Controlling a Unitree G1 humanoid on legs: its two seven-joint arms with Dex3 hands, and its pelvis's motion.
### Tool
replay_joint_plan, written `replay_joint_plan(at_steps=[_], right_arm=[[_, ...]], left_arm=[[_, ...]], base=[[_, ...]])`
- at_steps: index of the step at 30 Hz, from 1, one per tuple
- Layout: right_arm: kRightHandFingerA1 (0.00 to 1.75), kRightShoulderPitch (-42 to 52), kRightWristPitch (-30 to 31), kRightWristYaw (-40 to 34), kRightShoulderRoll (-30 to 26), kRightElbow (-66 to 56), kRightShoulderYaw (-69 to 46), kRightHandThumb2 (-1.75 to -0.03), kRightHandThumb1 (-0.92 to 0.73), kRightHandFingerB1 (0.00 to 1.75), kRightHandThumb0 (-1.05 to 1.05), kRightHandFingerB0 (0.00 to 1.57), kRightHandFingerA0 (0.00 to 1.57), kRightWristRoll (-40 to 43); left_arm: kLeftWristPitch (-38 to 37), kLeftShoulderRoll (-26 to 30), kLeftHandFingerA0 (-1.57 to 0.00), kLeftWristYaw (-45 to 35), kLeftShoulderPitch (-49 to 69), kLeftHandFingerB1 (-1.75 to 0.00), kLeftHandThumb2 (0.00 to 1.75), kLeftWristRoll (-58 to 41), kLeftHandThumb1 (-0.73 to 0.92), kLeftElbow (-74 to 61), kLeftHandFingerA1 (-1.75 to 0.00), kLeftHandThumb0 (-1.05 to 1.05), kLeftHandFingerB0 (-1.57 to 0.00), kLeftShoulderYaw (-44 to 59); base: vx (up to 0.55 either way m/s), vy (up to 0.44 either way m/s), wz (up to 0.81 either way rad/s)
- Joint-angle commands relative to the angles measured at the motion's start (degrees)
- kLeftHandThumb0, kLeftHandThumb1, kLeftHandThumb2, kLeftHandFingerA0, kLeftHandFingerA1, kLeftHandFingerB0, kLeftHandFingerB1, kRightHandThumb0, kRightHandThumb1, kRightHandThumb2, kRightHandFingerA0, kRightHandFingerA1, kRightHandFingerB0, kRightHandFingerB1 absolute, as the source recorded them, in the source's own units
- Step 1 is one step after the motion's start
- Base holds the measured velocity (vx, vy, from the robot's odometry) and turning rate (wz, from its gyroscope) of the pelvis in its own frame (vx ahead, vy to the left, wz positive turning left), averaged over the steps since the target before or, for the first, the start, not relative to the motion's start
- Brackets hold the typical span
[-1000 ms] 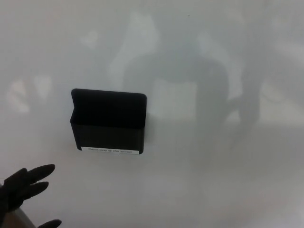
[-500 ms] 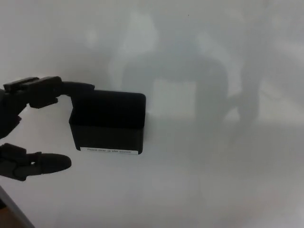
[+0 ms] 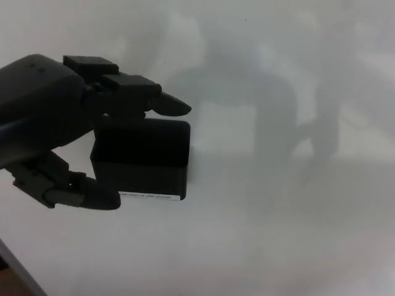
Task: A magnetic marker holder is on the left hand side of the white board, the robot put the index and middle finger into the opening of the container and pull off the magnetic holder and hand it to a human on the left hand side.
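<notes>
A black magnetic marker holder clings to the white board, with a white label strip along its bottom edge. My left hand reaches in from the left and covers the holder's left part. Its two fingers stretch over the holder's top edge, above the opening, and the thumb lies below at the holder's lower left corner. The fingers are spread and hold nothing. I cannot tell if the fingertips touch the holder. My right hand does not show.
The glossy board fills the picture and carries dim grey reflections. A dark sliver of the board's edge shows at the bottom left corner.
My left hand has risen from the lower left and moved right, now spanning the holder's left side with fingers over its top. The holder has stayed in place.
</notes>
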Motion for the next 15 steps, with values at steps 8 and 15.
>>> replay_joint_plan(at_steps=[8, 15], right_arm=[[0.57, -1.4, -3.8, -1.2, -2.5, 0.7, -0.9, -0.86, -0.58, 0.4, -0.64, 0.16, 0.57, -0.1], [0.58, -1.8, -4.1, -1.9, -2.6, 0.8, -0.5, -0.84, -0.58, 0.4, -0.61, 0.15, 0.57, -0.8]], left_arm=[[21.7, 1.9, -0.32, -12.3, -16.8, -0.3, 0.53, 1.1, 0.41, 4.5, -0.34, -0.46, -0.27, -12.2], [30.7, 1.8, -0.34, -20.1, -27.9, -0.32, 0.62, -2.2, 0.39, 11.9, -0.45, -0.47, -0.13, -16.6]], base=[[0.0, 0.0, 0.0], [0.0, 0.0, 0.0]])
